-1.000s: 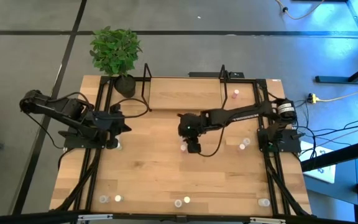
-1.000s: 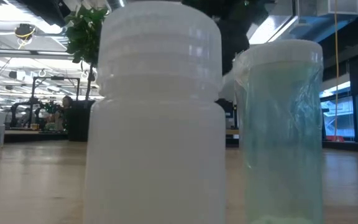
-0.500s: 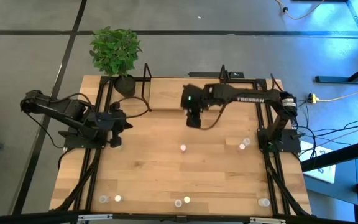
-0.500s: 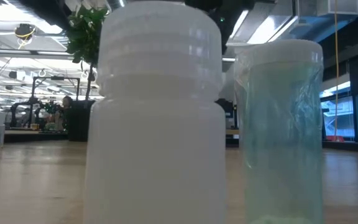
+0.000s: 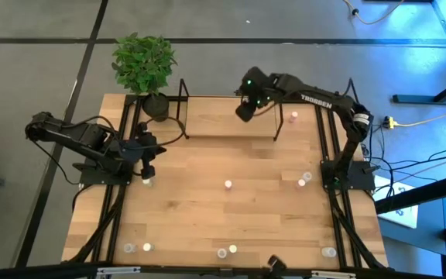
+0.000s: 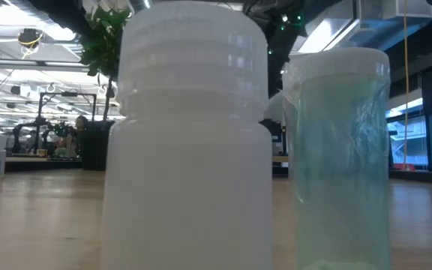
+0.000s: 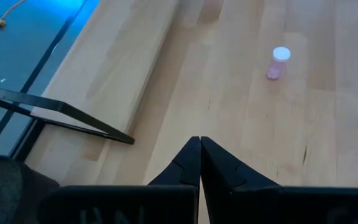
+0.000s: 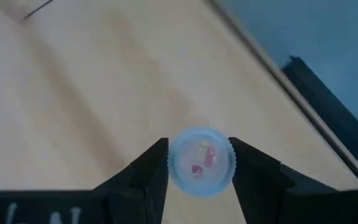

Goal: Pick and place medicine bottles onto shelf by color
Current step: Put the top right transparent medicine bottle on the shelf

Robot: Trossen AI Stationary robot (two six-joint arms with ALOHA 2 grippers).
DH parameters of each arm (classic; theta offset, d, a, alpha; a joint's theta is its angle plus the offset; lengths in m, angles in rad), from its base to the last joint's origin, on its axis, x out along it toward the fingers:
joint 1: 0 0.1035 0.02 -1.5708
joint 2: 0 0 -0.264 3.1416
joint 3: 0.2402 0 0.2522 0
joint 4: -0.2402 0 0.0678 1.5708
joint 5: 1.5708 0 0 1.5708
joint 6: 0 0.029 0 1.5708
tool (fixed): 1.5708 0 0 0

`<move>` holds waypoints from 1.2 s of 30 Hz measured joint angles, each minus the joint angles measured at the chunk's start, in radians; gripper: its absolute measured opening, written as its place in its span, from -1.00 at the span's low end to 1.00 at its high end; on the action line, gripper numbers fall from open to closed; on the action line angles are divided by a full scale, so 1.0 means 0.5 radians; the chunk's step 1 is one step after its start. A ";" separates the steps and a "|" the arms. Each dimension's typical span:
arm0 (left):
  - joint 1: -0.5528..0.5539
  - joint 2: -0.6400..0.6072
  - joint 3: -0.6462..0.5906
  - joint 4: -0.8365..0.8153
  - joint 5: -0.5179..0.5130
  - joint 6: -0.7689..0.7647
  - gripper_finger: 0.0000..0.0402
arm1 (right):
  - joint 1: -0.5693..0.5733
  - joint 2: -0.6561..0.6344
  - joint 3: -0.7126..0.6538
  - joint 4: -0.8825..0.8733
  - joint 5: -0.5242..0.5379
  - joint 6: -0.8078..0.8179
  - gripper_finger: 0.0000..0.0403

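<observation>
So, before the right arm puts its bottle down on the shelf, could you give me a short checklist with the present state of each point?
1. Right tool holds a bottle between its fingers: ok.
2. Right tool is above the shelf, near the back edge: ok.
3. Colour of the held bottle: cannot tell; only the pale cap shows from above.
4. Pink bottle already stands at the shelf's right end, apart from the tool: ok.
5. Left tool is shut, empty and waiting at the table's left side, away from the shelf: ok.
</observation>
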 joint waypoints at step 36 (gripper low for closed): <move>-0.001 -0.001 0.000 -0.001 -0.002 -0.001 -1.00 | -0.231 0.123 -0.005 -0.096 -0.086 -1.124 -0.22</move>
